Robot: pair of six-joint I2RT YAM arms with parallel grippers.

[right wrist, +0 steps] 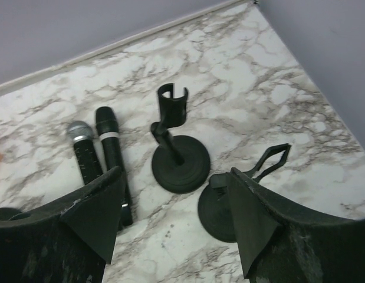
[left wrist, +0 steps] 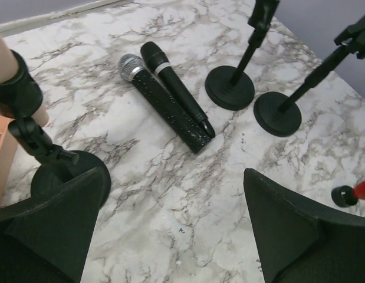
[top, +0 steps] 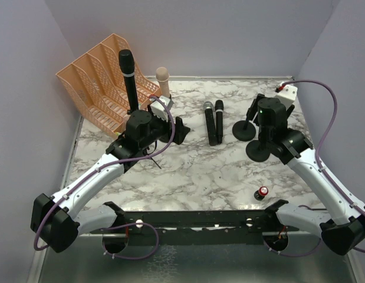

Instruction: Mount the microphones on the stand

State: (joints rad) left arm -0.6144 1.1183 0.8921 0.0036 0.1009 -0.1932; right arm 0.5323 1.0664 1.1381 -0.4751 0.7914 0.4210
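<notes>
Left tool (left wrist: 175, 177) and right tool (right wrist: 175, 174) spread wide — silver-headed microphone (left wrist: 164, 106) lies beside a black microphone (left wrist: 179, 91), seemingly touching.

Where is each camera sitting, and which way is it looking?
Top camera: high behind the arms, looking down at the marble table; the left arm and right arm show.
Left wrist camera: on the left arm, looking past its open left gripper at two lying microphones.
Right wrist camera: on the right arm, looking past its open right gripper at an empty stand.
Shared: both wrist views show those same two microphones.
</notes>
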